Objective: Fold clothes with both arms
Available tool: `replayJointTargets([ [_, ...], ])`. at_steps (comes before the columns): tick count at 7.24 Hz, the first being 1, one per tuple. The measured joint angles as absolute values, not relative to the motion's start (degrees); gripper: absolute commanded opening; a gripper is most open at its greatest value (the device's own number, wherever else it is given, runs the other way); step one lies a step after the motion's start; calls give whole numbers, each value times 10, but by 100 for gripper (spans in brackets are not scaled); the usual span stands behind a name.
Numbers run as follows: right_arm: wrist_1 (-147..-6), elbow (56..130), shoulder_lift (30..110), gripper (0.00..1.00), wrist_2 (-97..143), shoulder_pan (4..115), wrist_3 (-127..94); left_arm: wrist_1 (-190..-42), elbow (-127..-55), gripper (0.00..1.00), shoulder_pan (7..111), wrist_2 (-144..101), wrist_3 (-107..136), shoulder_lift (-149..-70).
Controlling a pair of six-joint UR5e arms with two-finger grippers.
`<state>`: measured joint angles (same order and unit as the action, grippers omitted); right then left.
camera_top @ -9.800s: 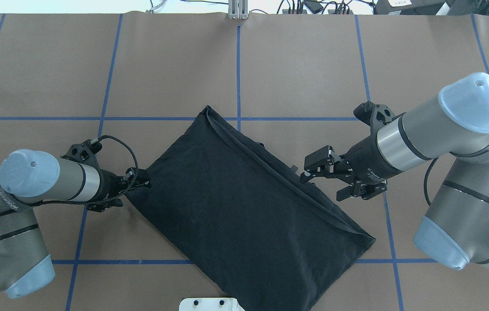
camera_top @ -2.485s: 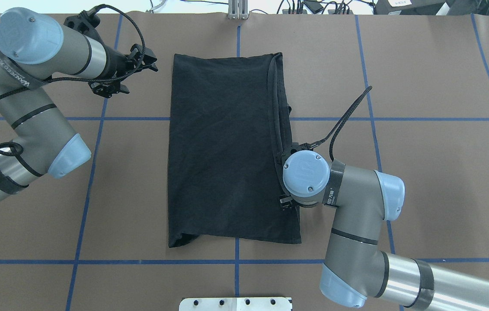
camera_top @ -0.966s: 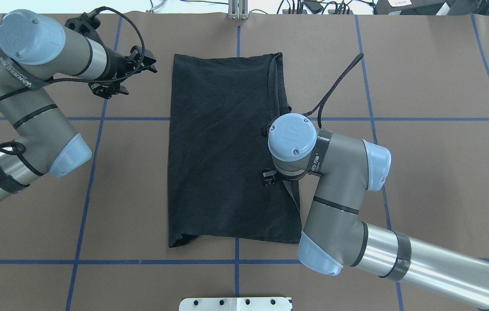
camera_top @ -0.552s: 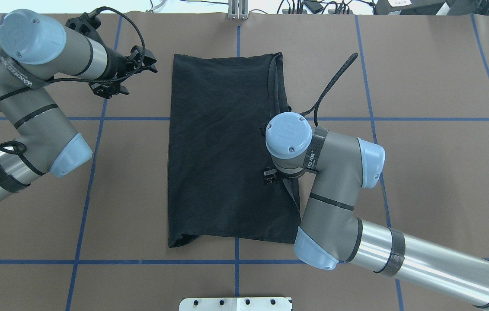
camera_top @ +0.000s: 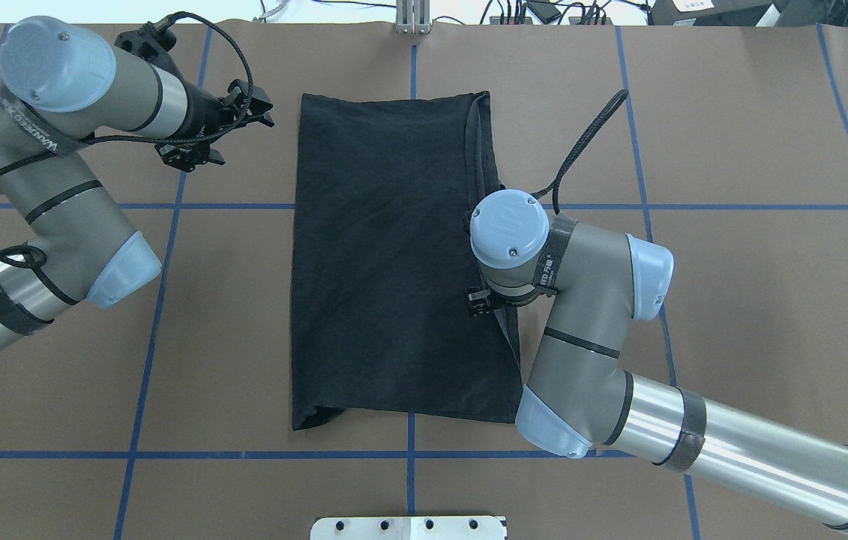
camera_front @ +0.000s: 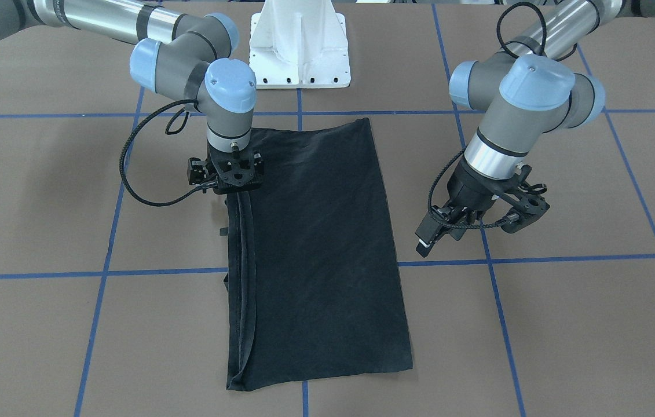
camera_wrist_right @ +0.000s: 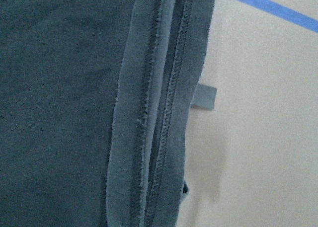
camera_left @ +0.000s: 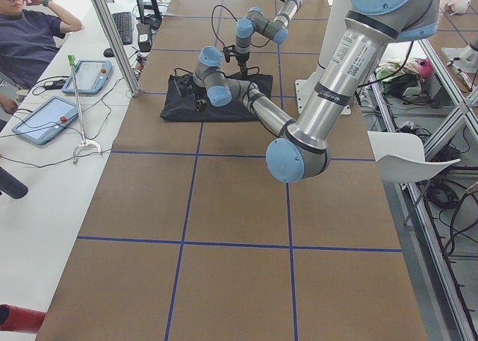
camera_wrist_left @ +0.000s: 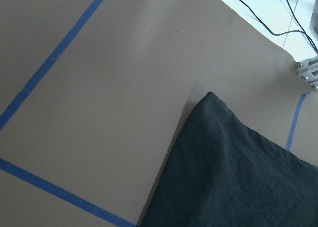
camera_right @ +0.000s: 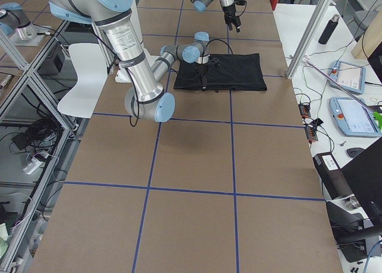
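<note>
Seen from overhead, the black T-shirt (camera_top: pixel 386 255) lay flat near the middle of the brown table (camera_top: pixel 731 315), which was marked with blue tape lines (camera_top: pixel 206 454). It was folded into a long rectangle running from twelve to six o'clock. Its stacked, stitched hems (camera_wrist_right: pixel 159 113) ran down the three o'clock side, and a small grey fabric tab (camera_wrist_right: pixel 204 97) stuck out from that edge onto the table. At the seven o'clock corner a bit of cloth was tucked under.

The right arm (camera_top: pixel 588 330) reached in from four o'clock, its wrist turned straight down over the hemmed edge at about three o'clock of the shirt. The right gripper (camera_front: pixel 229 191) sat on or just above that edge. Its fingers were spread wide with nothing between them.

The left arm (camera_top: pixel 56 202) was bent at the shirt's ten o'clock. The left gripper (camera_top: pixel 232 135) was just beside the eleven o'clock corner, apart from the cloth, with its jaws spread and nothing between them. The left wrist view showed that corner lying flat on the table.
</note>
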<state>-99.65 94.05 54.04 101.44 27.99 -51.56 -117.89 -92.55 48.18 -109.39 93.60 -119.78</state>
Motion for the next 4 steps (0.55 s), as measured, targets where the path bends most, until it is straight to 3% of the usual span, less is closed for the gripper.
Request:
replayJointTargets([
  [4, -997, 942, 561, 100, 1017, 292, -500, -1178, -925, 100, 482, -1094, 936, -1198],
])
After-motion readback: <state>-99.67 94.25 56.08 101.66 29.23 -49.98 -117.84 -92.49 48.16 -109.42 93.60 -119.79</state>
